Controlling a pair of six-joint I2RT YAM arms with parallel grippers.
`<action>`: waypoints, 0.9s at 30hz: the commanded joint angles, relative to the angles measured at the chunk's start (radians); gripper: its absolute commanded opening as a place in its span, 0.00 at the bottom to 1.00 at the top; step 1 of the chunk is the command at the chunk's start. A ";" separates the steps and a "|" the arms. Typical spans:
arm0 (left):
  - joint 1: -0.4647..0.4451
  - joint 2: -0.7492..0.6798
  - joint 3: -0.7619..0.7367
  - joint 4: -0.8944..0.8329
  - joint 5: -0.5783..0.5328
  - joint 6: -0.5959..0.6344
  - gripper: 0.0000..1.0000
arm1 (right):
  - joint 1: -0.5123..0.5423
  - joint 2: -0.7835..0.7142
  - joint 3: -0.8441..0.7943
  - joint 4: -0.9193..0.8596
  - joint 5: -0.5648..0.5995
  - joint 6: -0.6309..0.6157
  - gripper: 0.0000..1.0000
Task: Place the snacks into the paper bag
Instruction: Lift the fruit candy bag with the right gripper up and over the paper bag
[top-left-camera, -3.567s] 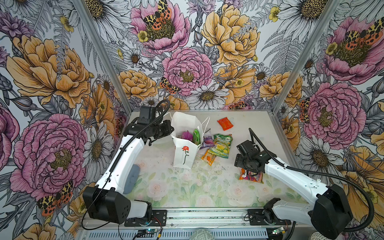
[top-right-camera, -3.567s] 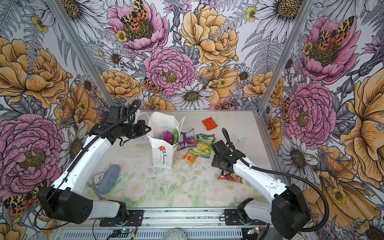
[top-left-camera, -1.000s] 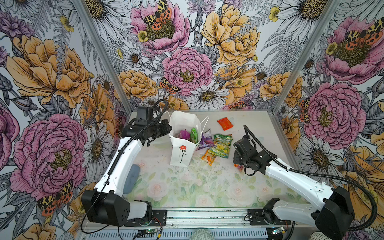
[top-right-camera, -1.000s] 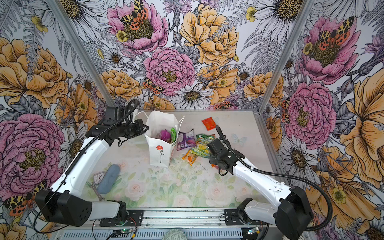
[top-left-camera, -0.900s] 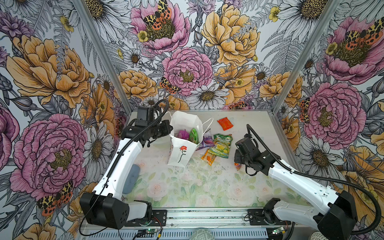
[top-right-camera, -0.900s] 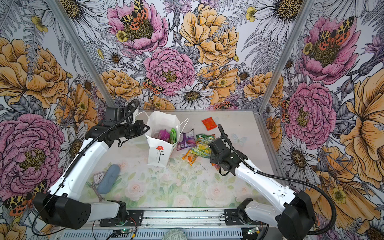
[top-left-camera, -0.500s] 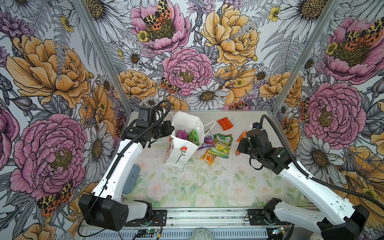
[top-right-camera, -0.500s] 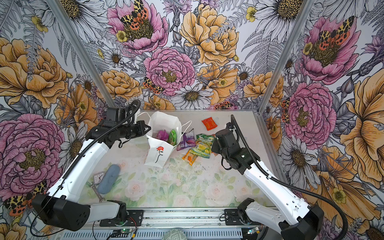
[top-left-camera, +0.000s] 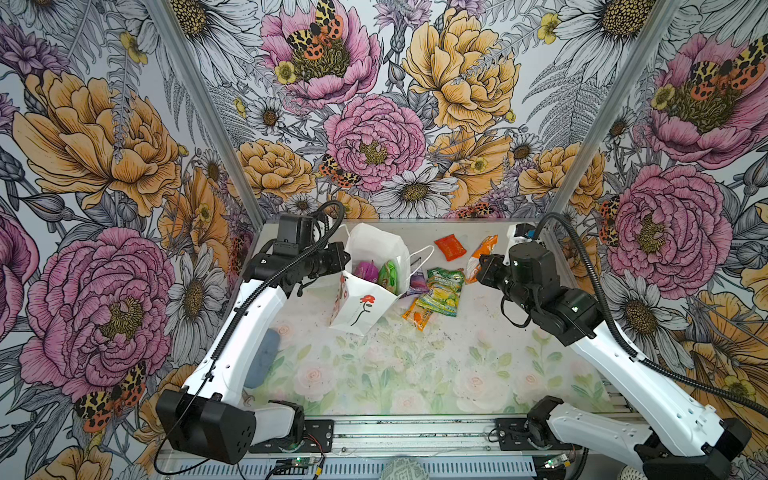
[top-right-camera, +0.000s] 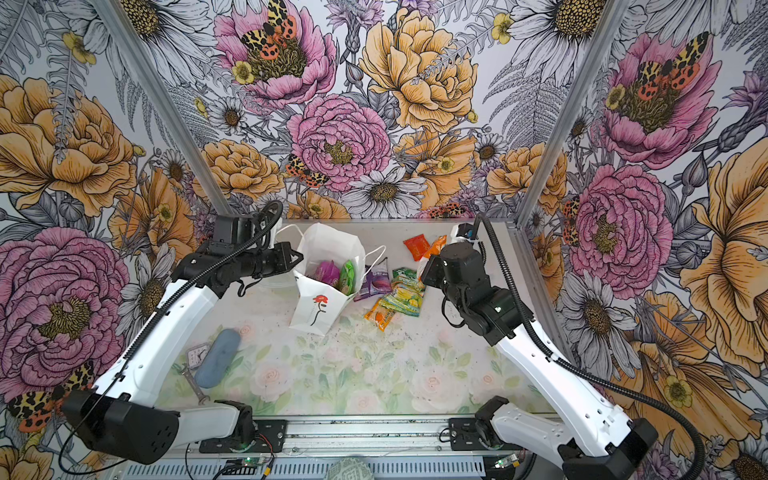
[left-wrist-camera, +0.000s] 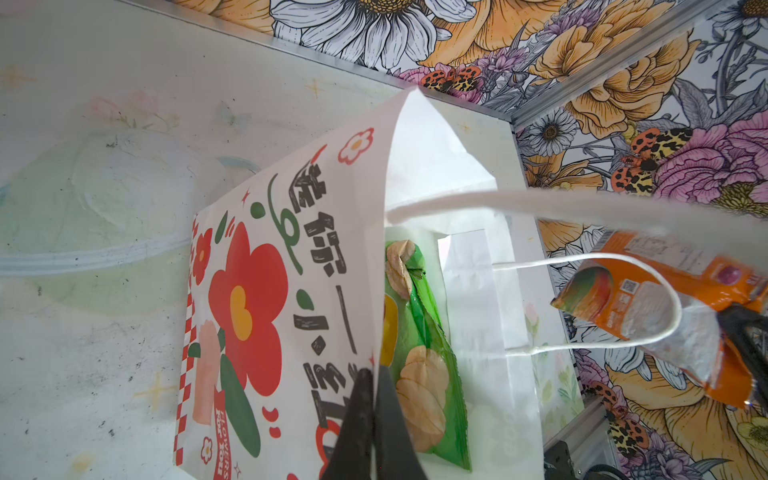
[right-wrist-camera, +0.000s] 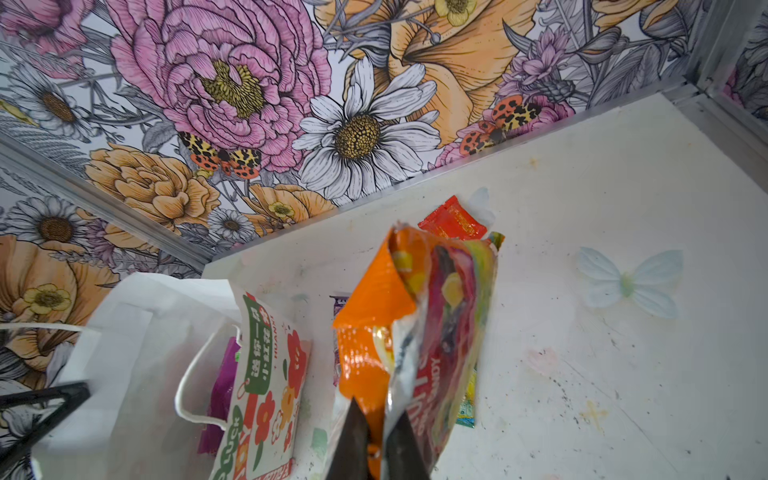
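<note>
Both top views are showing the white paper gift bag with a red rose drawn on it (top-left-camera: 358, 309) leaning at a tilt on the pale floral tabletop (top-left-camera: 415, 374), with its mouth gaping. The left pincer (left-wrist-camera: 371, 376) is clenching the bag's printed rim, as the left wrist view is making plain, and so is propping that mouth wide.

Two snacks are sitting inside the bag: the glossy purple grape pouch (top-left-camera: 365, 271) and the large green chip bag (top-left-camera: 389, 272). Whether anything smaller is hiding under them I cannot tell, since the bag's depth is hidden from every view.

The right pincer (right-wrist-camera: 376, 409) is grasping the orange-red fruit packet (right-wrist-camera: 415, 316) by one end. The packet is hanging in the air well apart from the bag, on the side away from the left pincer.

Four more packets are lying on the tabletop on that same side:
- The small purple packet (top-left-camera: 417, 279) is touching the bag.
- The green-yellow packet (top-left-camera: 442, 291) is just beyond it.
- The small orange packet (top-left-camera: 415, 318) is near the bag's lower corner.
- The red packet (top-left-camera: 450, 248) is farther off, toward the back wall.

By my reckoning the job is sitting under halfway. The held packet is yet to be carried over the mouth and dropped, and four pickups are remaining after it.
</note>
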 joint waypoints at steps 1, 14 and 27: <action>-0.014 -0.044 0.008 0.096 0.004 0.024 0.00 | 0.006 -0.001 0.096 0.112 -0.035 -0.037 0.00; -0.030 -0.044 0.007 0.096 0.001 0.027 0.00 | 0.082 0.084 0.200 0.290 -0.153 -0.016 0.00; -0.042 -0.036 0.007 0.096 0.014 0.031 0.00 | 0.187 0.170 0.291 0.459 -0.325 -0.065 0.00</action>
